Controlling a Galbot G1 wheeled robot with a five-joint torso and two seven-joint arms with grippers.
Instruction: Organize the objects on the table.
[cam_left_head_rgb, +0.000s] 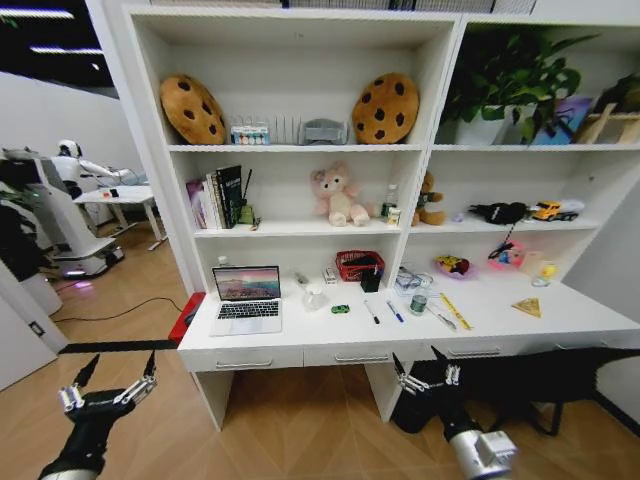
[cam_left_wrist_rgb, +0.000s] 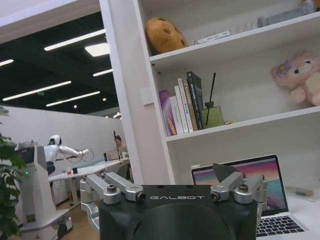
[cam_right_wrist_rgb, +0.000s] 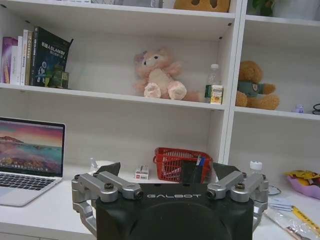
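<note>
The long white table (cam_left_head_rgb: 310, 328) stands ahead of me under the shelves. On it lie a silver laptop (cam_left_head_rgb: 247, 297), open at the left, a white mug (cam_left_head_rgb: 314, 297), a tiny green toy car (cam_left_head_rgb: 340, 309), a black pen (cam_left_head_rgb: 371, 312), a blue pen (cam_left_head_rgb: 395, 312), a small jar (cam_left_head_rgb: 418, 304) and a yellow ruler (cam_left_head_rgb: 456, 311). My left gripper (cam_left_head_rgb: 118, 368) hangs open, raised and short of the table's left end. In front of the drawers my right gripper (cam_left_head_rgb: 425, 368) is open and holds nothing. The wrist views show the laptop (cam_left_wrist_rgb: 240, 182) (cam_right_wrist_rgb: 30, 150) beyond each open gripper (cam_left_wrist_rgb: 167, 179) (cam_right_wrist_rgb: 165, 172).
A red basket (cam_left_head_rgb: 360, 265) sits at the back of the table. Shelves above hold plush bears, cookie cushions, books (cam_left_head_rgb: 222, 197) and plants. A red box (cam_left_head_rgb: 188, 315) stands on the floor by the table's left end, and a black chair stands under its right. Another robot (cam_left_head_rgb: 60, 210) stands far left.
</note>
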